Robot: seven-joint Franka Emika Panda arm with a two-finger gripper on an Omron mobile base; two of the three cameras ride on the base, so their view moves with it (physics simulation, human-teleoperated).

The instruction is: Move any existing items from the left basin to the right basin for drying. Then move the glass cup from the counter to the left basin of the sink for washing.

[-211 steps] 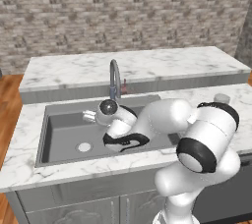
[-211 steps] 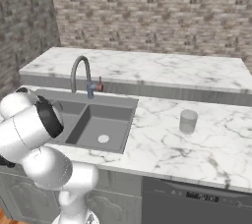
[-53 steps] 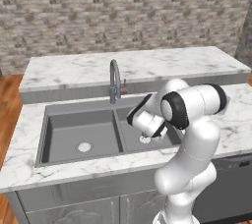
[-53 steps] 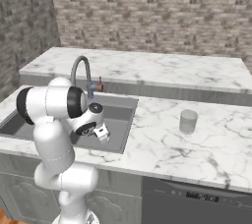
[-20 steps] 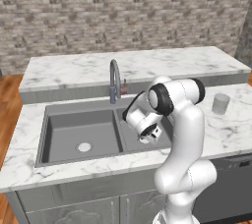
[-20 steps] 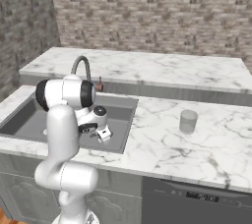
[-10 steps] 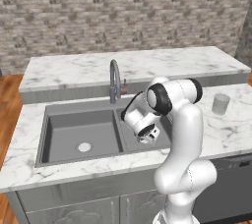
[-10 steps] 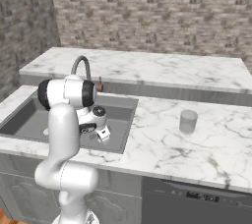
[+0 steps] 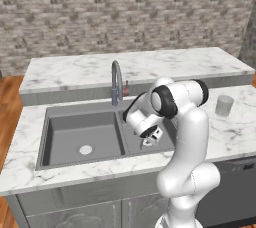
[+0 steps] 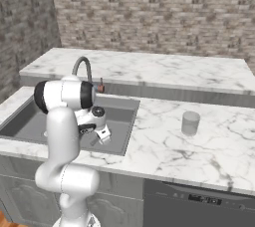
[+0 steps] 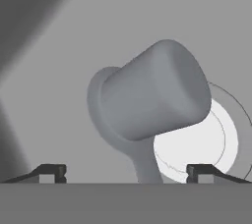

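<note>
The translucent glass cup (image 9: 224,106) stands upright on the white marble counter (image 10: 209,141), to the right of the dark grey double-basin sink (image 9: 65,159) and well apart from it. Judged from its look, the cup is rigid, light, smooth and breakable; a grasp across the upper wall, with moderate force, appears the safest hold.

A grey flared, cup-shaped item (image 11: 147,102) lies tilted on the floor of the right basin (image 9: 131,144), partly over the pale round drain (image 11: 202,144). The first transfer therefore appears complete. The left basin (image 9: 82,134) holds nothing visible except its drain.

The two-finger gripper (image 11: 127,171) hangs low over the right basin, just above the grey item. Its fingertips (image 11: 49,171) are spread wide and hold nothing. No contact with the item is visible.
</note>
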